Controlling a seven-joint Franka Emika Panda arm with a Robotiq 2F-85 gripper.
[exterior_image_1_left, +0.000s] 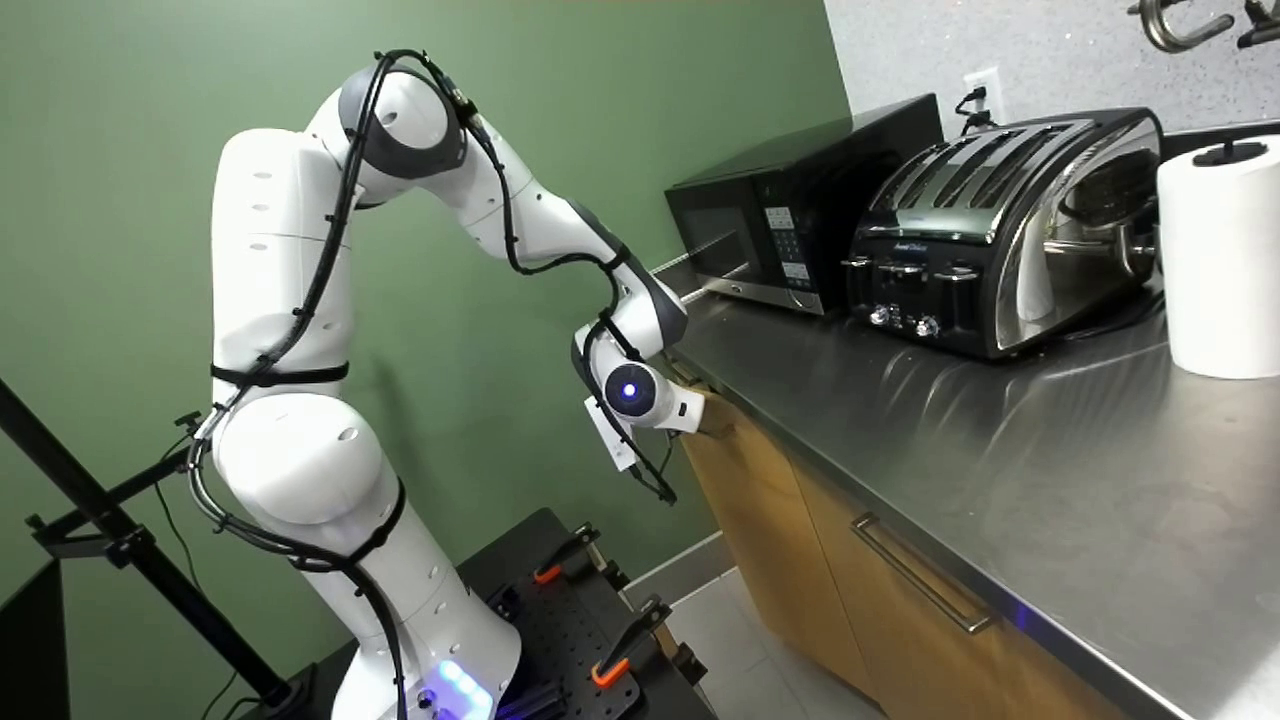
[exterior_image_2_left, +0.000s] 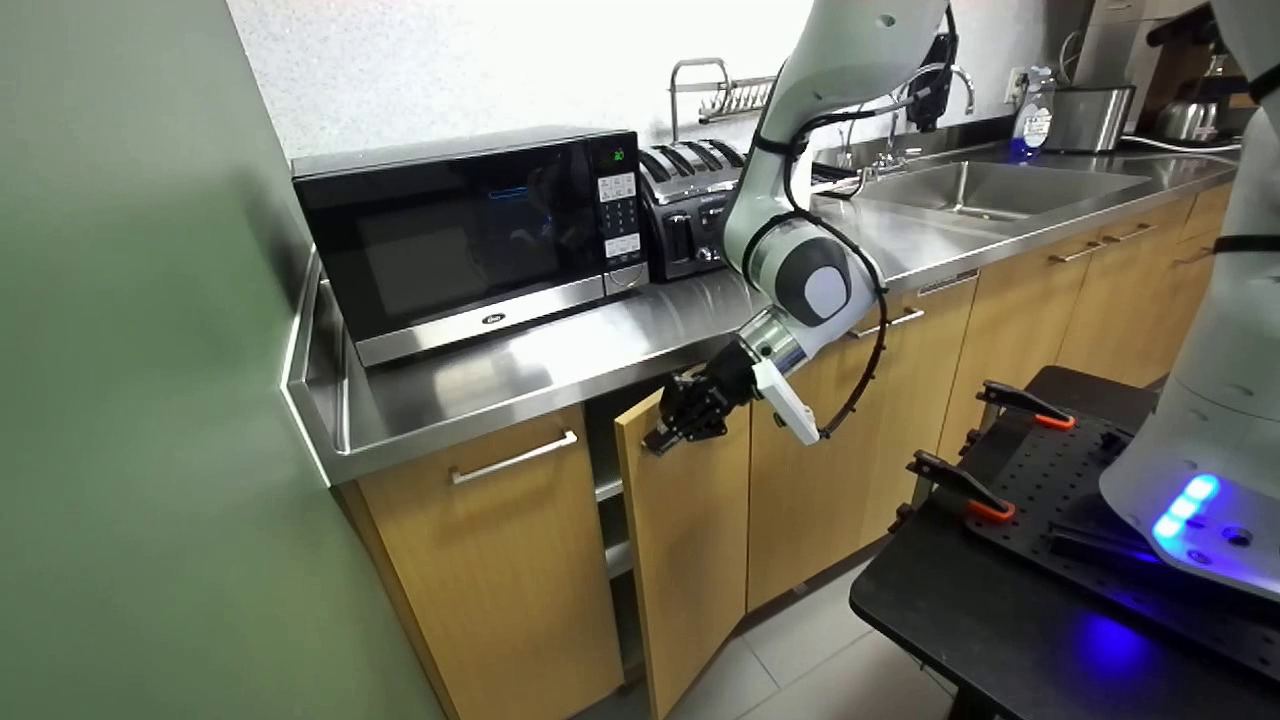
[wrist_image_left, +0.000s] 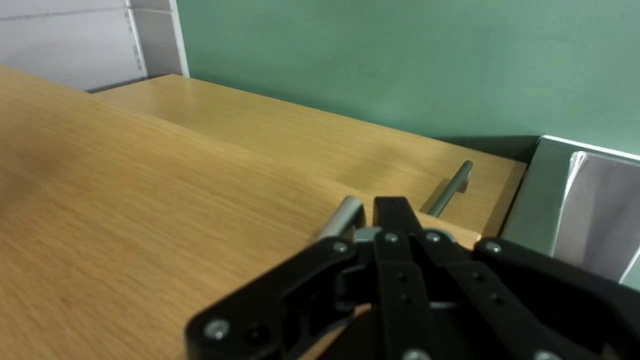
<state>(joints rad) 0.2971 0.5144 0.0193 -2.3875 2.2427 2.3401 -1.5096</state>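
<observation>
We see a flat, light-brown wooden door (exterior_image_2_left: 695, 560), partly open. The black, jointed hand (wrist_image_left: 400, 220) is at the door's upper part, with its fingers pinched tight together. The door's round silver metal handle (wrist_image_left: 344, 218) is just beside them; we cannot tell if they touch. Higher than the door, a boxy black microwave (exterior_image_2_left: 460, 240) sits on the shiny grey steel table (exterior_image_2_left: 545, 372).

There is one microwave (exterior_image_2_left: 470, 235), with one toaster (exterior_image_1_left: 1005, 230) just beside it. Farther from the microwave are one paper roll (exterior_image_1_left: 1225, 260), one sink (exterior_image_2_left: 1020, 188), one bottle (exterior_image_2_left: 1033, 115). Lower than the microwave are one ajar door (exterior_image_2_left: 690, 560), one gripper (exterior_image_2_left: 662, 438) and, in the wrist view, two handles (wrist_image_left: 344, 217). Well apart from the microwave are two clamps (exterior_image_2_left: 955, 480).
</observation>
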